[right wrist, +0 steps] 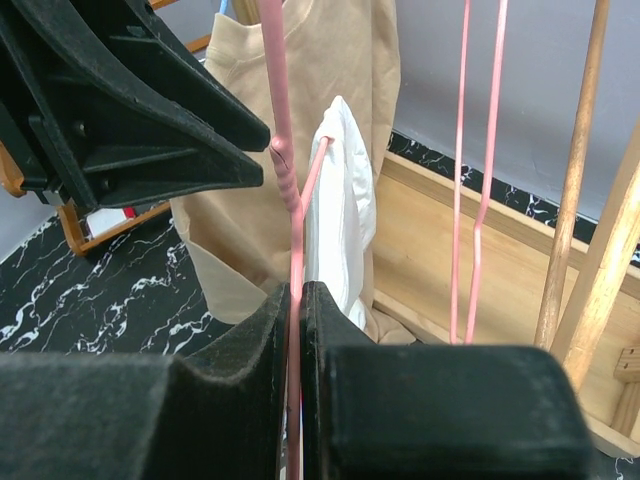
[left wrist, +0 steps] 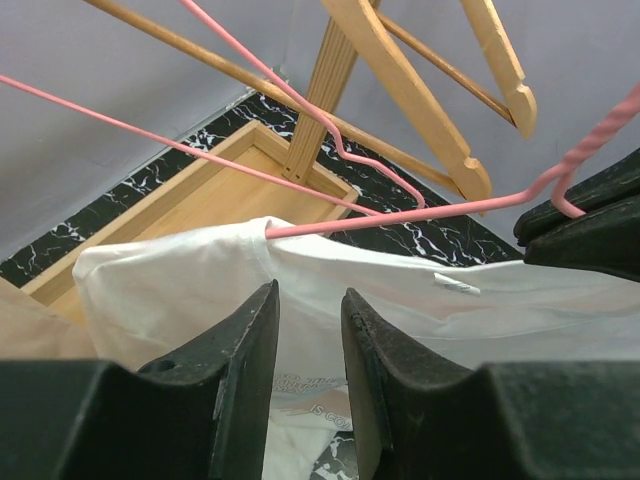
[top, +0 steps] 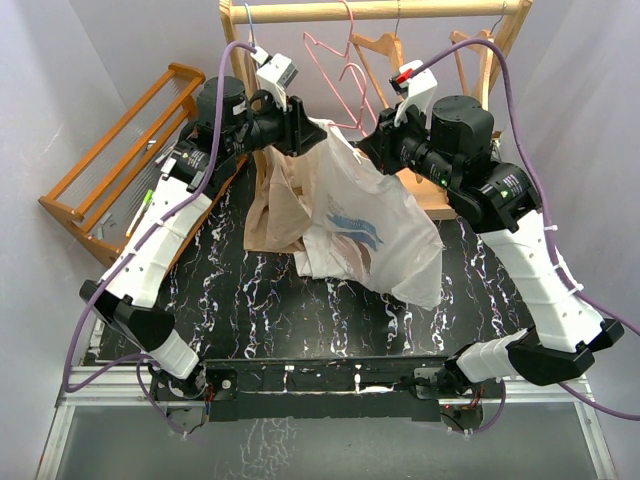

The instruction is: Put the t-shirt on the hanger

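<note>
Right jaws pinch hanger neck; hanger arm inside t-shirt

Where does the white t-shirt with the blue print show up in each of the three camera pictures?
Top external: the t-shirt hangs mid-picture, between the two arms.
Left wrist: the t-shirt spreads across the lower half.
Right wrist: the t-shirt is a narrow white fold at centre.
Shared landmark: the beige garment, right beside it in every view.
</note>
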Action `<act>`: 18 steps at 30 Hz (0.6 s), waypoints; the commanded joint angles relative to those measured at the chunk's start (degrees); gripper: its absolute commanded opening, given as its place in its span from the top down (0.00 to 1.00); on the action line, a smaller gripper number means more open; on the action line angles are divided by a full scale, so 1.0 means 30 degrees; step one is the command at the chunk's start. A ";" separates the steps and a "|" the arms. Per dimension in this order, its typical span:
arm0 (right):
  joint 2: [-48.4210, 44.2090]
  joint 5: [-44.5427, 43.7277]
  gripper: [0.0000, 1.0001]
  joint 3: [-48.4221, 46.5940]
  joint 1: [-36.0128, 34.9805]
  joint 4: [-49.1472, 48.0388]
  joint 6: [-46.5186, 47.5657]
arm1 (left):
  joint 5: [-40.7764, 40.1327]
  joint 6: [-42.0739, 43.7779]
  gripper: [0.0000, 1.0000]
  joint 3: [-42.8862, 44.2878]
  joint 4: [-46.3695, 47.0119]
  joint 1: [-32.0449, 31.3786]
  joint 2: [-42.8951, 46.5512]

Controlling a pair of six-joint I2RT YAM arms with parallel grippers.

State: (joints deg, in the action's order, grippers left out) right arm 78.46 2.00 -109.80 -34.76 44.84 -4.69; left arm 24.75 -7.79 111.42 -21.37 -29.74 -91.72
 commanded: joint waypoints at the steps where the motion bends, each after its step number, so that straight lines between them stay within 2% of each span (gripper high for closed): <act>1: -0.0598 -0.0416 0.92 -0.0217 -0.0031 -0.2293 -0.0136 | 0.0313 -0.0856 0.70 -0.0599 -0.0368 -0.0003 0.0295; 10: -0.0166 -0.0162 0.92 -0.0782 -0.0042 -0.2613 -0.0193 | 0.0127 -0.1818 0.72 -0.1981 0.0733 -0.0281 0.0158; 18: -0.0407 -0.0189 0.92 -0.0349 -0.0025 -0.2688 -0.0279 | 0.0594 -0.2876 0.74 -0.2008 0.1932 -0.0349 -0.0496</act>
State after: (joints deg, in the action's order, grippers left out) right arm 78.48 1.50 -109.82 -34.76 43.07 -4.82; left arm 24.97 -13.96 105.30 -18.79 -30.50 -92.90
